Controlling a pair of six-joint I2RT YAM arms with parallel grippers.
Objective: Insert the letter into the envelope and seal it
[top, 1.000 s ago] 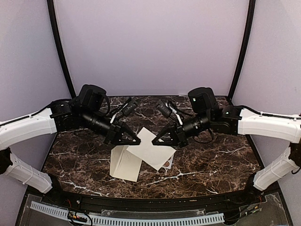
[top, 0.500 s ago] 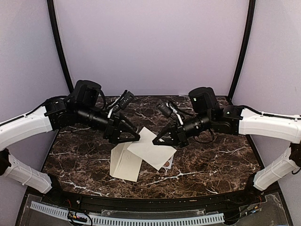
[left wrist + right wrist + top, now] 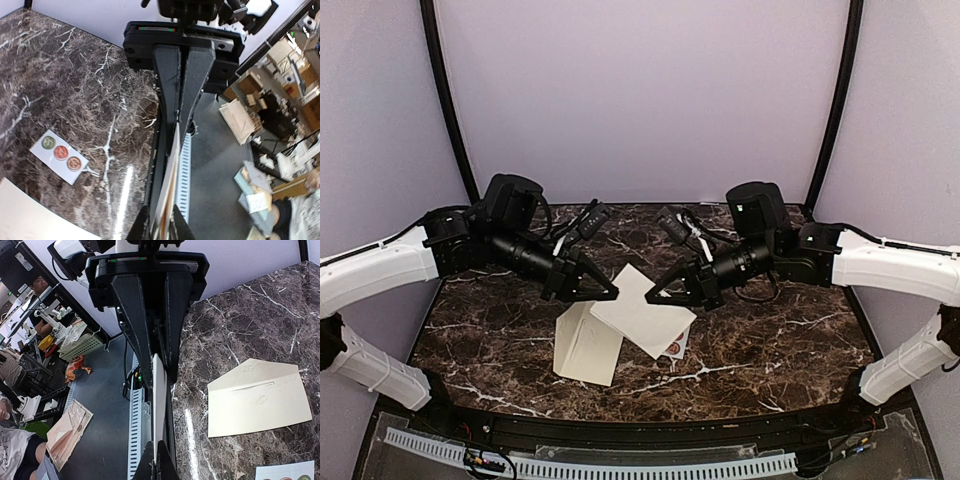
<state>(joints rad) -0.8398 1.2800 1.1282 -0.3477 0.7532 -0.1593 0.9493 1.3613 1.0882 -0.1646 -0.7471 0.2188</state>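
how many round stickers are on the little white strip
3, in a row on the white sticker strip, whole in the left wrist view: a greenish sticker at its upper-left end, a red sticker in the middle, an orange sticker at its lower-right end. None seems hidden.

The top camera looks down from behind the arms (image 3: 380, 265). Wrist cameras sight closely along their fingers (image 3: 167, 85), sharing the marble table (image 3: 780, 340).

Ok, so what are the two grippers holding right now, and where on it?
Both hold the letter: the left gripper pinches its far-left edge and the right gripper its far-right edge, both near the far corner.
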